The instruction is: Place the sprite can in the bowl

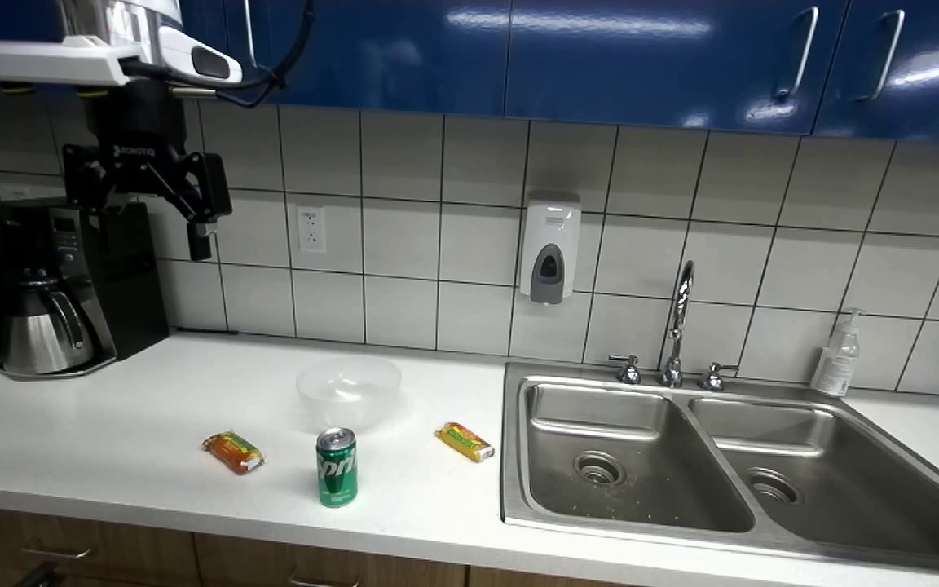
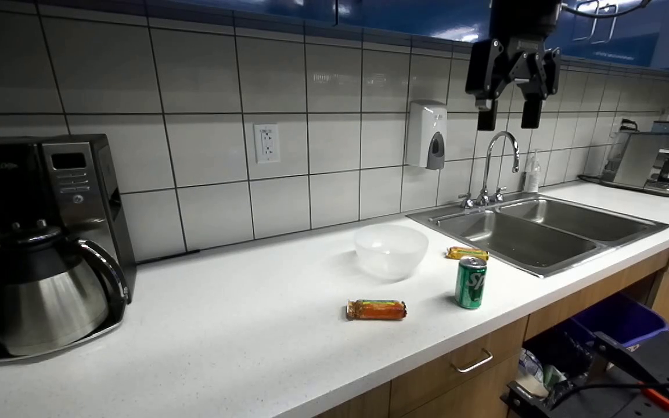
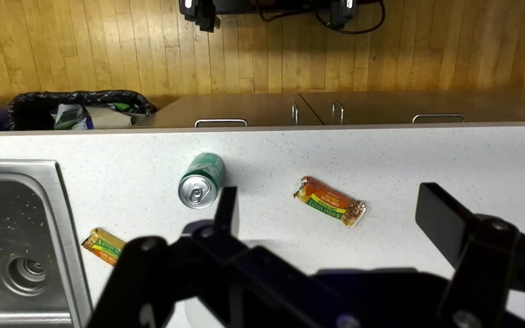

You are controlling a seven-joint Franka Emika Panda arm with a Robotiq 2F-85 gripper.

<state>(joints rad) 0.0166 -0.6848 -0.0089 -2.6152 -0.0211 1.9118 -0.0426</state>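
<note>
The green sprite can [image 1: 337, 473] stands upright on the white counter near its front edge. It also shows in an exterior view [image 2: 470, 284] and in the wrist view [image 3: 202, 180]. The translucent bowl [image 1: 349, 395] sits behind the can, toward the wall, and looks empty; it also shows in an exterior view [image 2: 391, 252]. In the wrist view the bowl is mostly hidden behind the gripper. My gripper [image 2: 509, 119] is open and empty, high above the counter and apart from everything. In the wrist view its fingers [image 3: 331, 205] stand wide apart, the can beside the left finger.
An orange packet [image 2: 376, 310] and a yellow packet [image 1: 465, 441] lie flat on the counter near the can. A steel double sink [image 1: 512, 456] is set into the counter. A coffee maker [image 2: 87, 191] stands at one end. Blue cabinets [image 1: 404, 57] hang above.
</note>
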